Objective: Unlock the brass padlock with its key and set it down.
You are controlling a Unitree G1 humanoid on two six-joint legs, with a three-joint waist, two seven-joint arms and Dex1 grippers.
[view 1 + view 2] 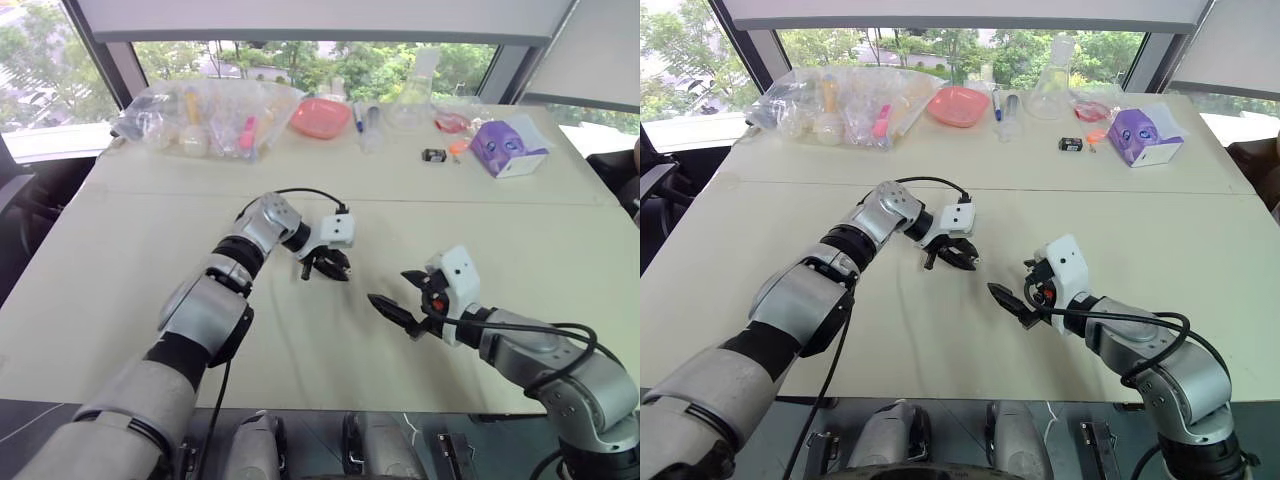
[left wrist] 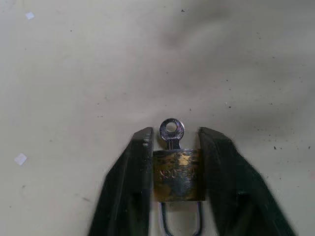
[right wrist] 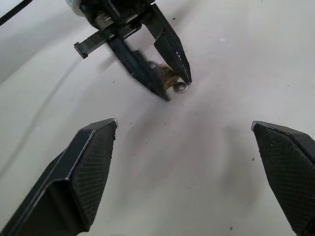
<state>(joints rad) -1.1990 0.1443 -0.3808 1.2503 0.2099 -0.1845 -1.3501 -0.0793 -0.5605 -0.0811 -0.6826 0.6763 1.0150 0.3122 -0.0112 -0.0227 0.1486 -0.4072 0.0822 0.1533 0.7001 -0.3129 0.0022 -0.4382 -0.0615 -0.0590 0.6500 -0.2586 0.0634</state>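
The table (image 1: 120, 260) filled the frame, its clutter ranged along the upper edge. Just left of frame centre the left gripper (image 1: 326, 266) angled down to the surface, its fingers (image 2: 129, 182) pressed against both narrow sides of the brass padlock (image 2: 178, 175). At lower right the right gripper (image 1: 398, 298) hovered with jaws spread wide, holding nothing. The padlock sat between the left fingers on the table, shackle toward the wrist, its key (image 2: 172, 132) seated in the body and projecting beyond the fingertips. Judged small, rigid, dense and smooth, the lock likely slips under twist; the firm hold is across its narrow sides, leaving the key's round bow free for the other gripper.
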